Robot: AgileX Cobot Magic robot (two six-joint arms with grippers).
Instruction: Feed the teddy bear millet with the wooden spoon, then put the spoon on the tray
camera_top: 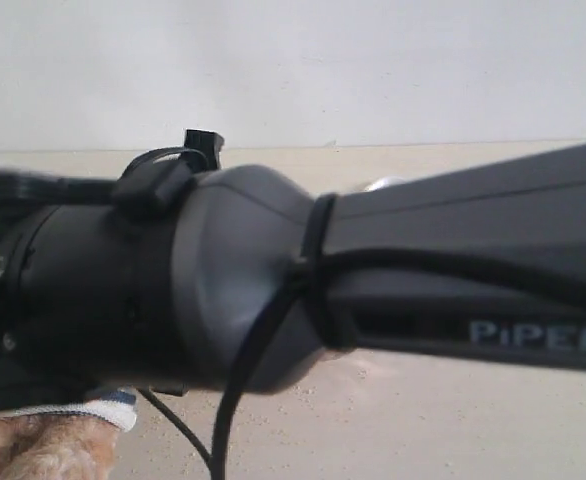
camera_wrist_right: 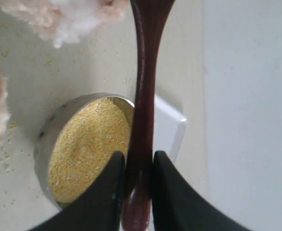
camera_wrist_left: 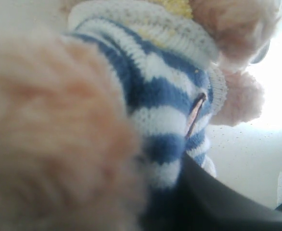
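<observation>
Because the exterior view was almost wholly filled by an arm [camera_top: 373, 270], little could be checked there; only a patch of the bear [camera_top: 43, 445] was seen at the lower left, by the table [camera_top: 423, 420].

In the left wrist view the bear's striped shirt [camera_wrist_left: 150, 86] was pressed close to the lens. Of the left gripper [camera_wrist_left: 218, 202] only one dark finger was shown, so its state could not be told.

In the right wrist view the right gripper [camera_wrist_right: 138, 161] was seen clamped narrowly on the spoon [camera_wrist_right: 143, 96] by its handle. The bowl [camera_wrist_right: 44, 144] of millet [camera_wrist_right: 90, 149] and the tray [camera_wrist_right: 172, 127] lay beyond, and the spoon's head was cut off near the bear's fur. The slim, glossy handle was judged liable to twist in that grip, by which grains would be tipped onto shirt or table, where loose grains were already scattered.
</observation>
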